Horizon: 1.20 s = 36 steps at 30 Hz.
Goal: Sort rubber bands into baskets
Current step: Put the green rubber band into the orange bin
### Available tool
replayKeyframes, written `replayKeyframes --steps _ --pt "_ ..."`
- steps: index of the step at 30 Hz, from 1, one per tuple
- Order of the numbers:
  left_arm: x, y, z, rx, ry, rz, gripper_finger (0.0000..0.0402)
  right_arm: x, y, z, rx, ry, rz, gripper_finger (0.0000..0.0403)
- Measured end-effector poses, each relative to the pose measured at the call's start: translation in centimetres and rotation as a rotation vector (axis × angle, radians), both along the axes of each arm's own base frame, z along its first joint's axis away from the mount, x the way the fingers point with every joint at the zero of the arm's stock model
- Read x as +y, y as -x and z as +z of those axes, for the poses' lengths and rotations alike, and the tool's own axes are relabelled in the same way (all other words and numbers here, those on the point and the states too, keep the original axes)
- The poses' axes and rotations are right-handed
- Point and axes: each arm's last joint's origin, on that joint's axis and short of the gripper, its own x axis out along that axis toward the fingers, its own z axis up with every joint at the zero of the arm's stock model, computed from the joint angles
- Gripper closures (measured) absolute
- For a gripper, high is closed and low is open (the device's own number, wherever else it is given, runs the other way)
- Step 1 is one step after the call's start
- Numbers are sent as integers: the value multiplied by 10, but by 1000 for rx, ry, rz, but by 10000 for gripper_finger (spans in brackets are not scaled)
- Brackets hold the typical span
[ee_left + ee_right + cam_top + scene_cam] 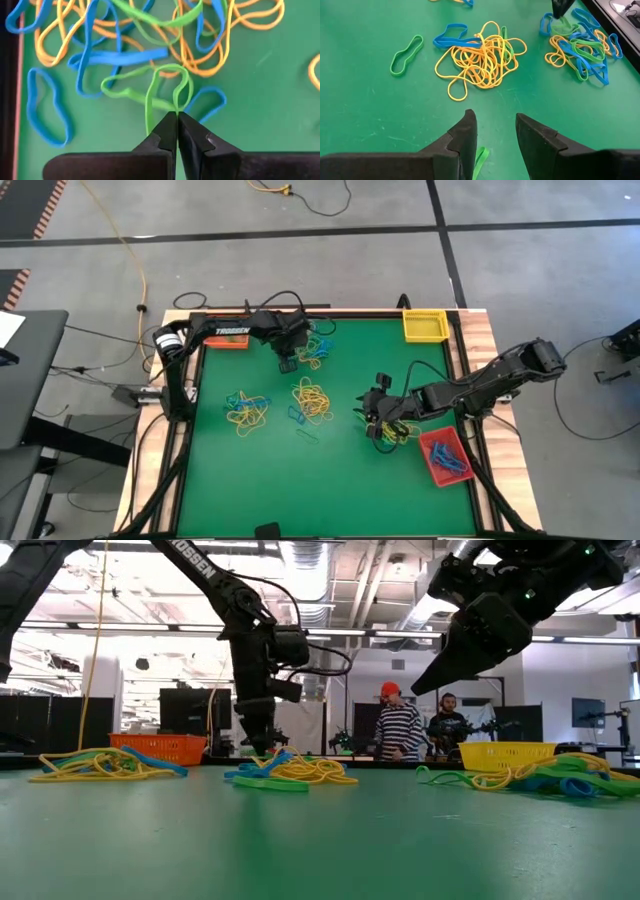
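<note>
My red basket (441, 456) sits at the right edge of the green mat (330, 480), and it holds several blue rubber bands. The yellow basket (424, 326) stands at the mat's far right corner and the orange basket (228, 342) at its far left corner, partly under my left arm; what lies in those two I cannot tell.

My left gripper (177, 116) is down at the mixed pile (318, 350) just beside the orange basket, its fingers pinched together on a green rubber band (162, 90). That band is a long folded loop, and from the pinch it arches up and curls back on itself beside the tangle of blue and yellow bands.

My right gripper (495, 125) hovers near the red basket with its fingers parted and nothing between them. Ahead of it lies a mostly yellow clump (482, 57), and beside that a single green loop (406, 54), lying slantwise on the mat
</note>
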Motion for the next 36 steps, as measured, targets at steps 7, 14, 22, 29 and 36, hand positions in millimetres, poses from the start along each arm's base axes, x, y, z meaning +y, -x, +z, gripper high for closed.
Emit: replayKeyframes --steps 7,14,22,29,36 --pt "2 17 42 -88 -63 43 402 0 0 0 3 1 0 239" --pt "9 51 87 -180 -116 146 401 0 0 0 3 0 0 239" --pt "24 90 110 -206 -133 297 401 0 0 0 2 0 1 239" --pt "38 120 88 -135 -95 405 401 4 1 0 2 0 16 239" --pt "37 152 62 -101 -75 485 401 5 1 0 3 0 19 239"
